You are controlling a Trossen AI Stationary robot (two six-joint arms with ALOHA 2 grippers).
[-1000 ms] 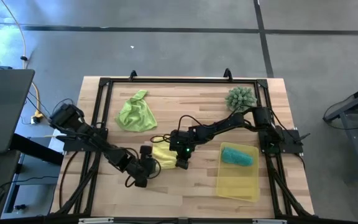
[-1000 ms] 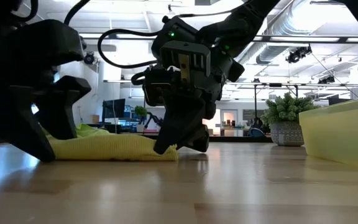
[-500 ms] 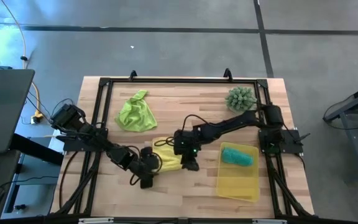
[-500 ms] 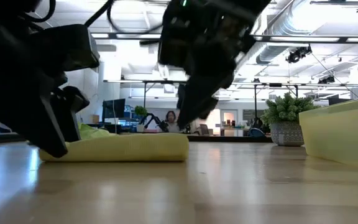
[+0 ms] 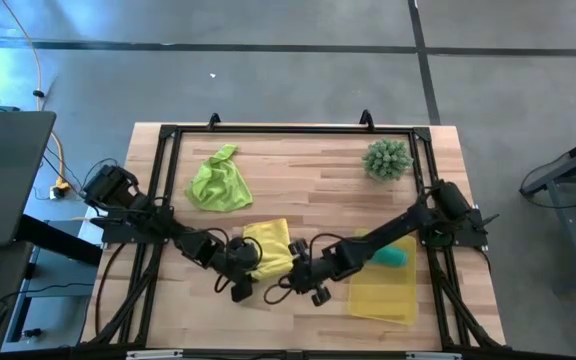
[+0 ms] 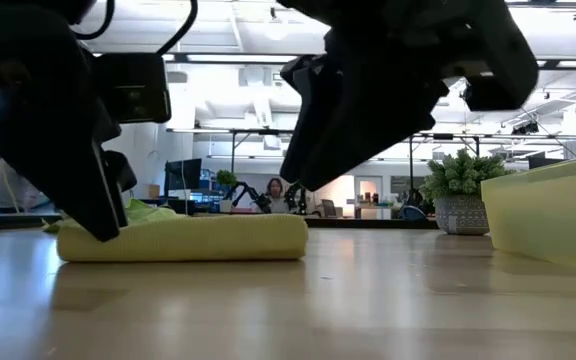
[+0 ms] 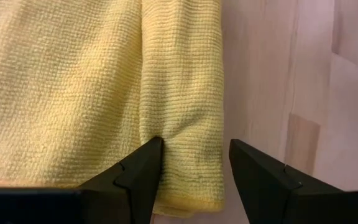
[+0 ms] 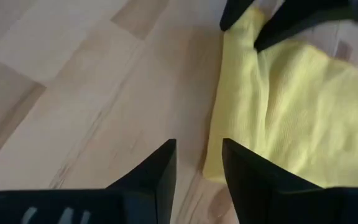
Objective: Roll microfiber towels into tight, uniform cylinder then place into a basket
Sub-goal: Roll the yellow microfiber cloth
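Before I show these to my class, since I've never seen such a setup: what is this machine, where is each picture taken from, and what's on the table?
It's a robot with two dark arms at a wooden table. One picture looks straight down, one looks level across the tabletop, and two come from cameras on the wrists. The left gripper has its fingers astride the rolled edge of a yellow towel, not clamped on it. The right gripper is open above bare wood beside that towel, holding nothing. A lime green towel lies crumpled farther back, a teal towel sits in the yellow tray, and a spiky green plant stands in a corner.
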